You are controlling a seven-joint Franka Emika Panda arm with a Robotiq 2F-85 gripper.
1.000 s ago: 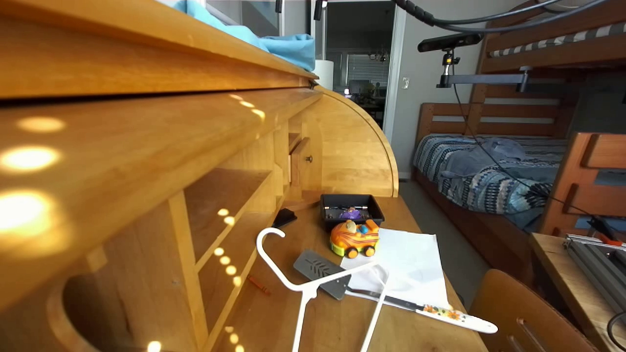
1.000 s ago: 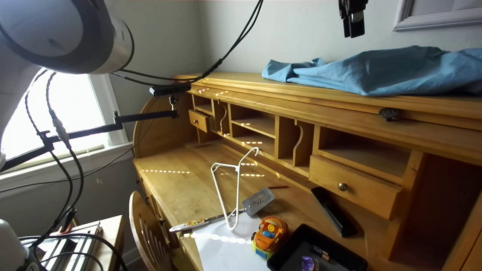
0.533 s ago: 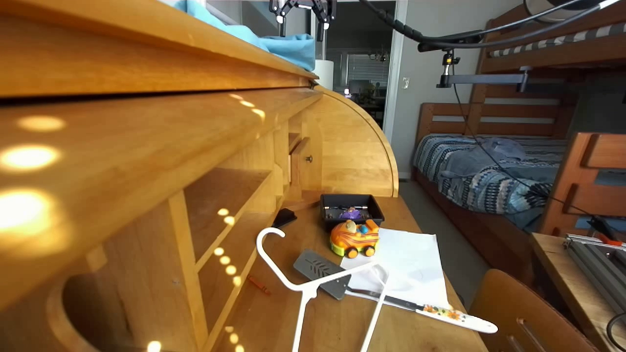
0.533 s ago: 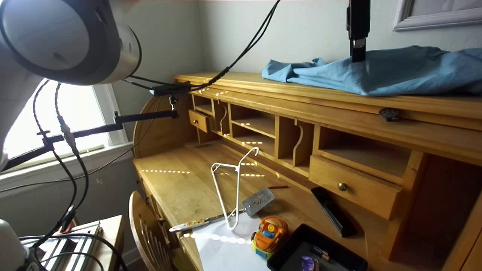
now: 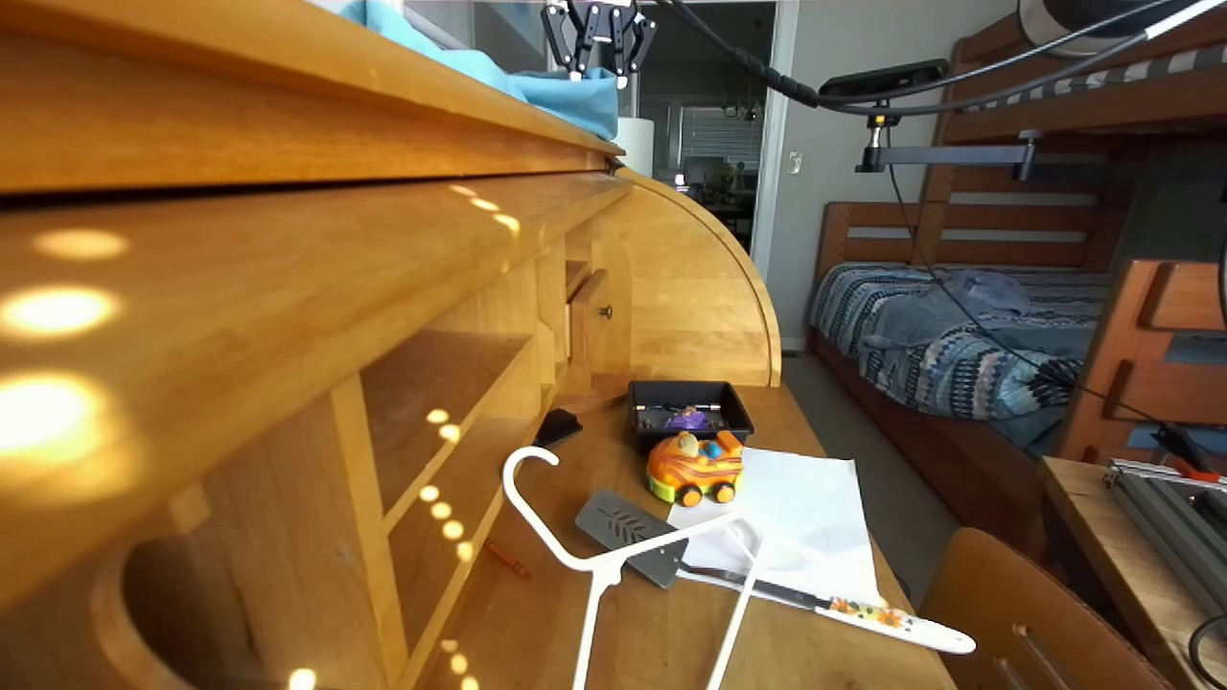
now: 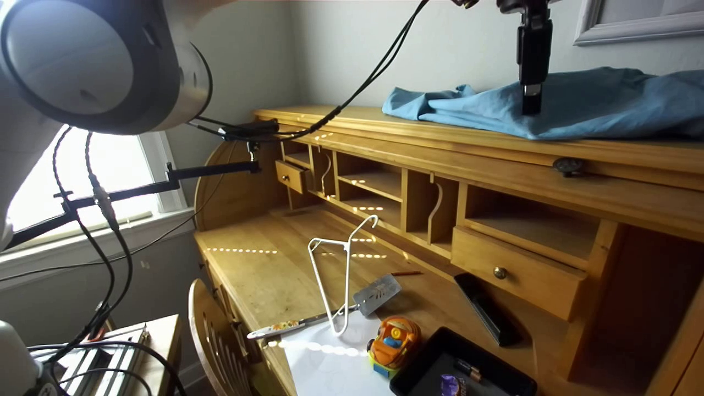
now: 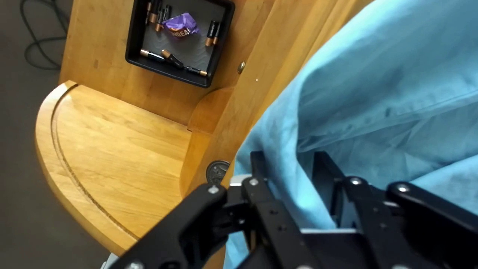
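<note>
The hand point(image 7: 290, 164) hangs at the blue cloth point(image 7: 392, 86), its fingers standing apart on both sides of one raised fold, while well below the hand, on the bench point(image 6: 247, 275), lie the black tray point(image 7: 168, 73) with batteries point(image 7: 173, 59) and the orange toy car point(image 6: 393, 341).

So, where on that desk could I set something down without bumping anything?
There's a bare patch of desktop, bordered by the white hanger, the cubbies and the curved end panel farthest from the black tray. It's crowded where hanger, spatula, paper, toy car and tray bunch together. Up top, I'd keep hands away: the tool straddles a fold of blue cloth.
</note>
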